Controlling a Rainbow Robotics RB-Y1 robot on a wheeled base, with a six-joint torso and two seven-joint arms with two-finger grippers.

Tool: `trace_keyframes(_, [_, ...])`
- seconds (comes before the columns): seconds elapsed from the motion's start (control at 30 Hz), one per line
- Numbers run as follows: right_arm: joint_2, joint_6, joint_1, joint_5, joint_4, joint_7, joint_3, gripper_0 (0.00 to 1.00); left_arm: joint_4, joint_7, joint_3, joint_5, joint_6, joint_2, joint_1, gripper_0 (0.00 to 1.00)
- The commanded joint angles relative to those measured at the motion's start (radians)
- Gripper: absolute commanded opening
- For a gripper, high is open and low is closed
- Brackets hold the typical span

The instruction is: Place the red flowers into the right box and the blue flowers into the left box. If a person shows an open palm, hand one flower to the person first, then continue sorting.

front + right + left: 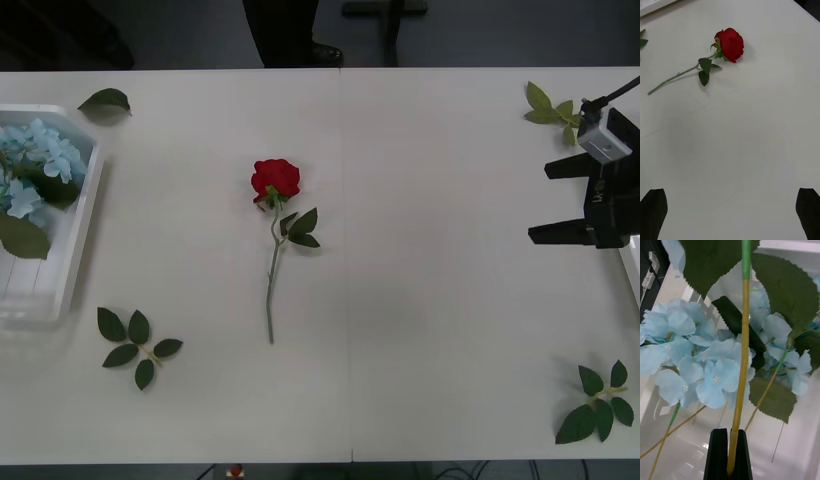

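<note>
Lowering a blue hydrangea into the left box (70, 262) while one red rose (276, 180) is waiting mid-table.

The left gripper (729, 450) is pinching a hydrangea stem (742, 363) between nearly closed fingers, probably just above the tray so the bloom is joining the blue hydrangeas (35, 165) already lying there; the left wrist view is showing this grasp, which the front view is missing. The right gripper (580, 200) is hovering at the table's right edge, fingers spread wide and holding nothing, facing the rose, well apart from it.
</note>
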Motion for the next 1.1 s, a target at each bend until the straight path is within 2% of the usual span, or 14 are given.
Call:
trace_keyframes(0.03, [-0.056, -0.001, -0.015, -0.008, -0.002, 0.111, -0.017, 1.00, 0.078, -0.010, 0.001, -0.021, -0.102, 0.031, 0.031, 0.00])
trace_keyframes(0.17, [-0.072, 0.000, -0.011, -0.034, 0.000, 0.136, -0.023, 1.00, 0.168, 0.003, -0.019, -0.035, -0.197, 0.031, 0.024, 0.00])
trace_keyframes(0.37, [-0.071, -0.001, -0.009, -0.063, 0.000, 0.142, -0.023, 1.00, 0.191, 0.021, -0.034, -0.040, -0.214, 0.031, 0.012, 0.01])
trace_keyframes(0.43, [-0.072, 0.000, -0.009, -0.068, 0.000, 0.142, -0.023, 1.00, 0.193, 0.024, -0.037, -0.037, -0.215, 0.031, 0.011, 0.25])
trace_keyframes(0.47, [-0.071, 0.000, -0.009, -0.069, 0.001, 0.143, -0.023, 1.00, 0.191, 0.026, -0.037, -0.033, -0.212, 0.031, 0.009, 0.48])
trace_keyframes(0.5, [-0.071, -0.001, -0.009, -0.071, 0.000, 0.145, -0.023, 1.00, 0.191, 0.027, -0.037, -0.029, -0.202, 0.031, 0.004, 0.67])
trace_keyframes(0.57, [-0.071, 0.000, -0.009, -0.071, 0.000, 0.147, -0.023, 1.00, 0.184, 0.027, -0.034, -0.020, -0.159, 0.033, -0.008, 0.85])
trace_keyframes(0.6, [-0.071, 0.000, -0.009, -0.069, 0.000, 0.148, -0.023, 1.00, 0.174, 0.029, -0.031, -0.015, -0.137, 0.031, -0.014, 0.89])
trace_keyframes(0.63, [-0.071, 0.000, -0.009, -0.069, 0.000, 0.148, -0.023, 1.00, 0.174, 0.029, -0.031, -0.015, -0.137, 0.031, -0.014, 0.89])
trace_keyframes(0.67, [-0.071, 0.000, -0.009, -0.071, 0.000, 0.150, -0.023, 1.00, 0.141, 0.033, -0.023, -0.001, -0.067, 0.033, -0.025, 0.93])
trace_keyframes(0.87, [-0.071, 0.000, -0.009, -0.071, 0.000, 0.156, -0.024, 1.00, 0.004, 0.055, -0.003, 0.094, 0.139, 0.048, -0.052, 0.95])
trace_keyframes(1.1, [-0.071, -0.001, -0.009, -0.069, 0.000, 0.157, -0.023, 1.00, -0.142, 0.110, -0.031, 0.252, 0.262, 0.076, -0.115, 0.95])
